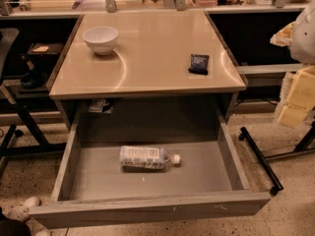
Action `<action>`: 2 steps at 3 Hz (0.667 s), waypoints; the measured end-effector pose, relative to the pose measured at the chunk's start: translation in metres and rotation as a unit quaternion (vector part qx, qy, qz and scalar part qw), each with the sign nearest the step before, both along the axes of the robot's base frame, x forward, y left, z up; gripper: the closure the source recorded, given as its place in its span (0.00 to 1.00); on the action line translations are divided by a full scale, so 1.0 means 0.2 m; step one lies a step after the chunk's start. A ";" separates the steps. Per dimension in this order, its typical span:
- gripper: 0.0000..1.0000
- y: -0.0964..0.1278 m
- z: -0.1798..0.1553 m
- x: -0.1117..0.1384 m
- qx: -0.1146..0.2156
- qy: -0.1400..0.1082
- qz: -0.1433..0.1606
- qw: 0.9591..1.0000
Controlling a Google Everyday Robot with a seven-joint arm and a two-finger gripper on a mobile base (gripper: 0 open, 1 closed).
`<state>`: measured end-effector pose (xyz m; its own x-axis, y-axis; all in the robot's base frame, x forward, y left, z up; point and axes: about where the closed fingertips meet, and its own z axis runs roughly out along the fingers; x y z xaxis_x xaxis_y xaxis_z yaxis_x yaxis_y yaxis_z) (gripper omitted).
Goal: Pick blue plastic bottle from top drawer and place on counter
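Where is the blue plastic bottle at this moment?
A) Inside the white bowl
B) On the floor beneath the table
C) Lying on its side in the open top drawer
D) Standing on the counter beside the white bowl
C: the blue plastic bottle lies on its side on the floor of the open top drawer, cap to the right, below the counter. The robot's hand is not in view.

1. A rounded white arm casing [306, 31] fills the upper right edge of the frame, with a pale yellow, ragged-edged patch on its left side.
2. Below it, at the right edge, the gripper [297, 101] shows as blocky, flat-faced, cream-yellow segments.
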<state>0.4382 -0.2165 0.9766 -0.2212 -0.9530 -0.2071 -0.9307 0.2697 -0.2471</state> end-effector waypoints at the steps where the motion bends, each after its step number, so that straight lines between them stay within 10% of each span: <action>1: 0.00 0.00 0.00 0.00 0.000 0.000 0.000 1.000; 2: 0.00 0.11 -0.11 0.01 0.003 0.007 -0.006 1.000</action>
<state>0.4410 -0.1943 0.9551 -0.2351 -0.9492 -0.2090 -0.9310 0.2817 -0.2320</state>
